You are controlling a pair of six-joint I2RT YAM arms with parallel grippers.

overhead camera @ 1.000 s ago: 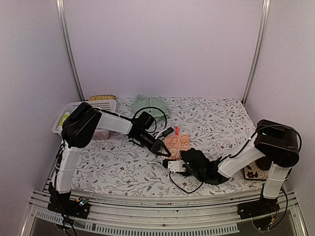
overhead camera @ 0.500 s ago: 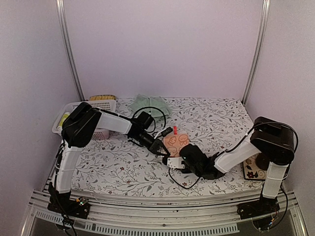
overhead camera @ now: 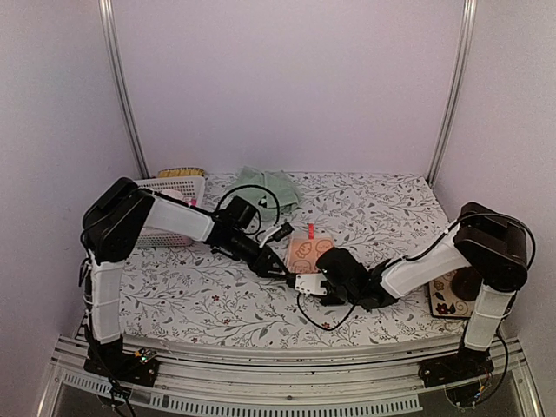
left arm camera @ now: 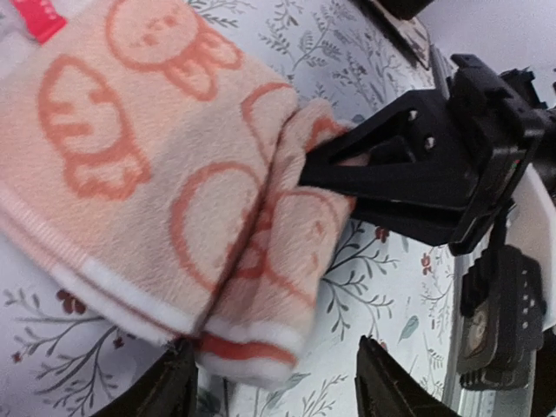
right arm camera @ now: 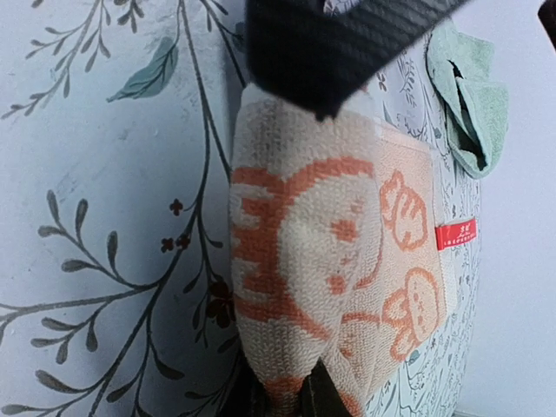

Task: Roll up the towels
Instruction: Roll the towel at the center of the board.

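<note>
Two left gripper [left arm camera: 276, 382] fingers stand well apart at the bottom of the left wrist view. They straddle the near end of the orange towel [left arm camera: 165, 174] without clamping it, so that hand holds nothing. Opposite them, the right gripper [left arm camera: 321, 165] is pinched shut on the towel's doubled-over edge. In the right wrist view, cloth is pinched between the fingertips at the bottom edge.

The orange towel lies at the middle of the floral tablecloth [overhead camera: 217, 304], between the two wrists. Its near part is gathered into a loose, thick fold rather than a tight roll. Its far part lies flat, with the red tag [left arm camera: 39, 16] showing at the far edge.

I judge the first roll as begun but far from finished: the fold has to be tightened and carried across the flat part.

The mint green towel [overhead camera: 265, 184] lies crumpled at the back of the table, well apart from both grippers, and looks untouched, so the second roll is all left to do.

A white lattice basket [overhead camera: 178, 187] sits at the back left, with something yellow [overhead camera: 180, 173] on its rim. A dark patterned object [overhead camera: 447, 304] lies by the right arm's base. Neither crowds the work. The likelier hindrance is the two wrists, which sit nose to nose over one small cloth.
</note>
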